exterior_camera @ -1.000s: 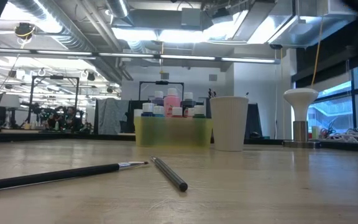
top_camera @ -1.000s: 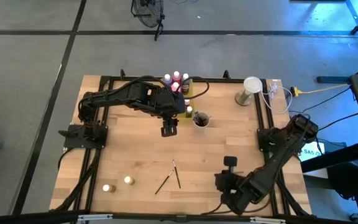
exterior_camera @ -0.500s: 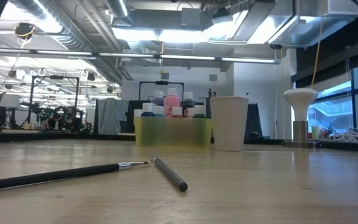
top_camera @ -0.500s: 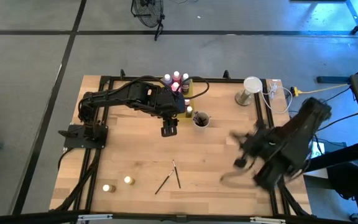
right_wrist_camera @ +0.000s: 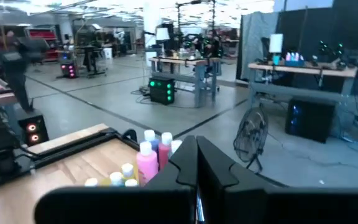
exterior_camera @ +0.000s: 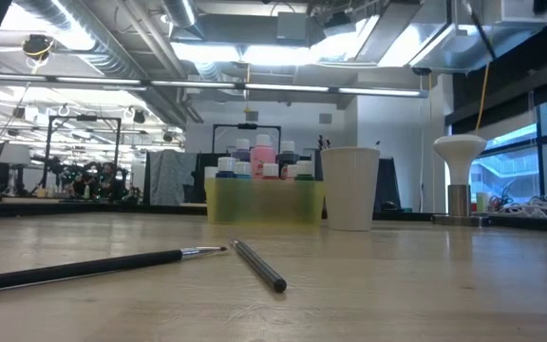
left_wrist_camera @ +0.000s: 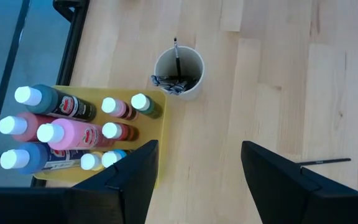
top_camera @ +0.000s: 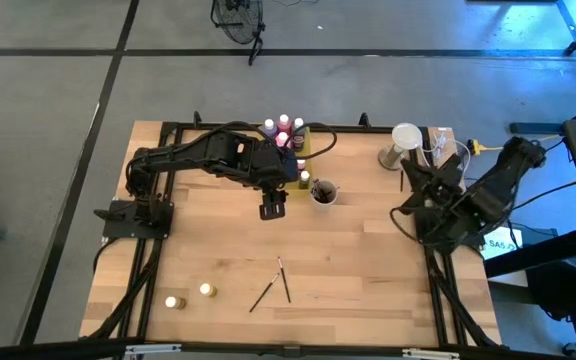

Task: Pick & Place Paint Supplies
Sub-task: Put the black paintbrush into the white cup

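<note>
The left wrist view is showing white-capped bottles (left_wrist_camera: pixel 73 134) packed in the yellow tray (left_wrist_camera: pixel 146 171), beside the cup (left_wrist_camera: pixel 179 70) holding a brush. The low view is showing their tops above the tray wall. Two brushes (top_camera: pixel 273 283) are lying in a V mid-bench (top_camera: pixel 368 260), tips pointing toward the tray. Left fingers (left_wrist_camera: pixel 143 177) are standing open, empty, above the tray's edge; right fingers (right_wrist_camera: pixel 194 171) are pressing together on a thin brush, raised at the bench's right edge.

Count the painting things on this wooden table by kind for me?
Translucent yellow rectangular tray: 1
Small paint bottles in it: 9 visible
Loose small yellow-capped bottles: 2
Loose thin dark brushes: 2
Pale round cup holding brushes: 1
Total: 15
</note>
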